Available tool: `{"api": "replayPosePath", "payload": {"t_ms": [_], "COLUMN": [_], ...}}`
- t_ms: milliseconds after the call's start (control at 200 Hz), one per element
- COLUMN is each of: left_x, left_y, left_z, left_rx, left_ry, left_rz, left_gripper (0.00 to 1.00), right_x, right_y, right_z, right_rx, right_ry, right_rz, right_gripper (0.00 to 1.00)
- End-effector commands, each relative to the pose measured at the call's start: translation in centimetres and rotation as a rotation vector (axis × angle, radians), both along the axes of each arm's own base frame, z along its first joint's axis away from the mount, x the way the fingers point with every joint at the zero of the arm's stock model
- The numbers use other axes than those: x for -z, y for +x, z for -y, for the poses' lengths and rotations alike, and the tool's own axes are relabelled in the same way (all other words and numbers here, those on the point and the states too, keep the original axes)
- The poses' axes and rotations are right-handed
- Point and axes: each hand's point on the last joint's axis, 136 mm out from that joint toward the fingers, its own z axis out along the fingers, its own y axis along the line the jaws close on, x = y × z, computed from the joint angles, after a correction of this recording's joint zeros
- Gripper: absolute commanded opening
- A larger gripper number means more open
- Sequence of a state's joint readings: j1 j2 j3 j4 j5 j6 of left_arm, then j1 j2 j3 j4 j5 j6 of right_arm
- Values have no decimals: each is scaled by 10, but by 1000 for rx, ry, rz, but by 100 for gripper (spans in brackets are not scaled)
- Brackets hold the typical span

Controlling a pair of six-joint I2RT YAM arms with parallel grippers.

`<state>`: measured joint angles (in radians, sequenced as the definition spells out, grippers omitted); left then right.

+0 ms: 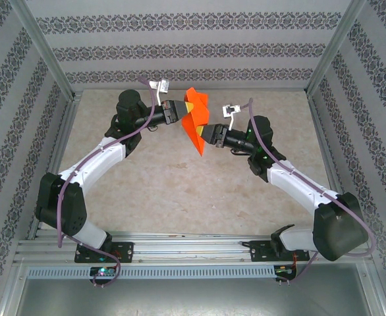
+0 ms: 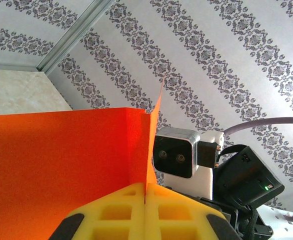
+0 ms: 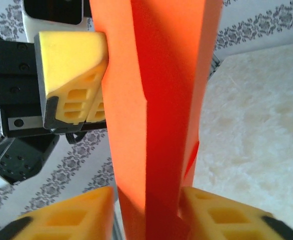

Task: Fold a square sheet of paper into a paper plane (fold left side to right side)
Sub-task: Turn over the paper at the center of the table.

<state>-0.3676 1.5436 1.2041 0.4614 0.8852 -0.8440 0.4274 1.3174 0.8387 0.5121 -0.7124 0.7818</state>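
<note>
**Left fingers [image 2: 116, 212] clamped on orange paper [image 2: 61, 165]**

Logged pads pressed flat together at the bottom of the left wrist view, pinching a creased part of the paper in their seam. Noted one flap spread wide to the left and a thin edge standing upright above the seam. Sighted the right arm's wrist camera [image 2: 175, 156] just beyond that edge. Found right fingers [image 3: 221, 215] set narrow, one pad either side of a folded ridge, both at its faces; cannot tell whether gripping or merely touching. From above, noted paper [image 1: 196, 122] held clear of the worktop [image 1: 180, 191], toward the far end, between the two arms: left fingers [image 1: 189, 105] at its upper part, right fingers [image 1: 210, 137] at its right edge.
</note>
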Motion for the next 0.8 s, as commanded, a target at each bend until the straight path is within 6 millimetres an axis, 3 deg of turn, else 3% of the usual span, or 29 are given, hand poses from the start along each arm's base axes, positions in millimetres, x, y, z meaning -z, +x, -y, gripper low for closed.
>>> {"api": "replayPosePath", "payload": {"t_ms": [0, 115, 185, 275, 430, 615, 799], "left_x": [-10, -4, 2, 8, 15, 14, 15], "left_y": [-4, 1, 5, 10, 12, 1, -15], "left_z": [1, -8, -18, -38, -79, -126, -181], "left_rx": [-1, -44, -86, -169, -355, -606, -892], "left_ry": [-18, -2, 18, 44, 107, 249, 315], "left_rz": [51, 48, 40, 31, 35, 78, 70], "left_gripper": [15, 32, 42, 48, 53, 56, 59], "right_x": [-21, -21, -18, -13, 7, 53, 90], "right_y": [0, -1, -2, -3, -6, -10, -10], "right_z": [2, 4, 7, 10, 14, 31, 70], "right_rx": [-9, 0, 16, 35, 93, 259, 491], "right_ry": [19, 5, -8, -35, -166, -608, -1190], "right_rz": [66, 68, 66, 63, 50, 44, 43], "right_gripper": [26, 10, 5, 0, 0, 0, 0]}}
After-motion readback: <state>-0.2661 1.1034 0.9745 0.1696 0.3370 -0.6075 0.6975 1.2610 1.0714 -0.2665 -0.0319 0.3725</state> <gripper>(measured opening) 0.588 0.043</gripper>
